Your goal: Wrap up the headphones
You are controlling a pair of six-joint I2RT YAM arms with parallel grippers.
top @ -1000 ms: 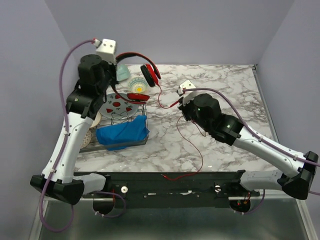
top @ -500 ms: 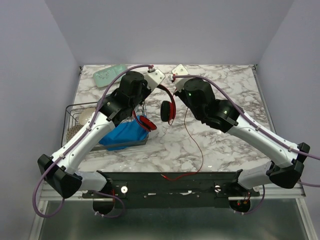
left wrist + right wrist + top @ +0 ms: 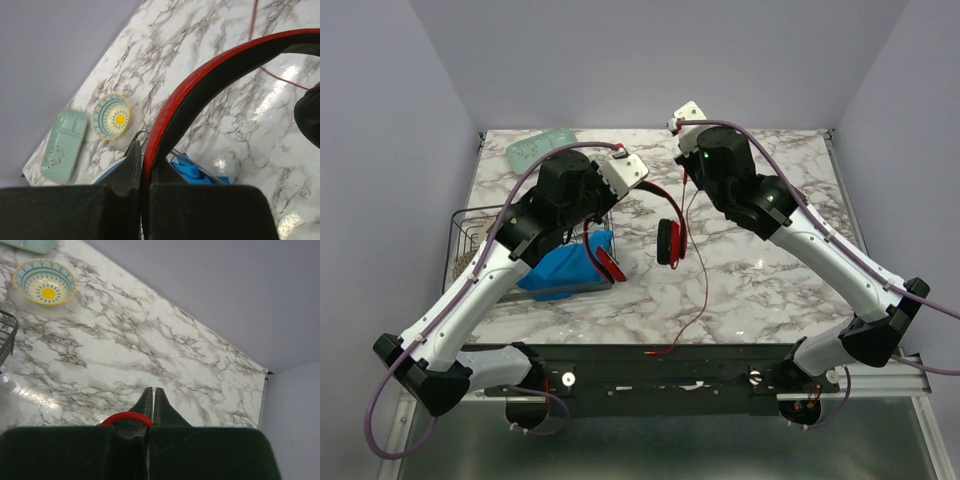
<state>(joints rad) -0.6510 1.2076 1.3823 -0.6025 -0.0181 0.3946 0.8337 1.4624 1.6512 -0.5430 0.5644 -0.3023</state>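
Against half second ago: left end effector (image 3: 141, 165) sits further toward 6 o'clock, right end effector (image 3: 153, 399) nearer 12. Red over-ear headphones (image 3: 200, 87) hang lower, over centre of white marble counter (image 3: 770, 280).
- Left clamped on headband.
- Right pinched shut on thin red cable (image 3: 705, 285).

Count:
- one headphones
- two round cups (image 3: 669, 242)
- one cable
- one wire basket (image 3: 460, 225) at 9 o'clock
- one blue cloth (image 3: 560, 268)
- one patterned bowl (image 3: 112, 116)
- one mint tray (image 3: 535, 148) at 11

this looks like a robot test lab, not a home. a left arm (image 3: 480, 290) and a right arm (image 3: 830, 260) are bolted to a black rail (image 3: 660, 365) at the edge of a marble table (image 3: 770, 290). plain pale purple walls (image 3: 650, 60) box the table in on three sides, like a booth. purple cables (image 3: 570, 146) run along the arms. only a few house things sit there: a bowl (image 3: 111, 116), a green tray (image 3: 65, 146), and a wire basket (image 3: 460, 235) with a blue cloth (image 3: 565, 270).
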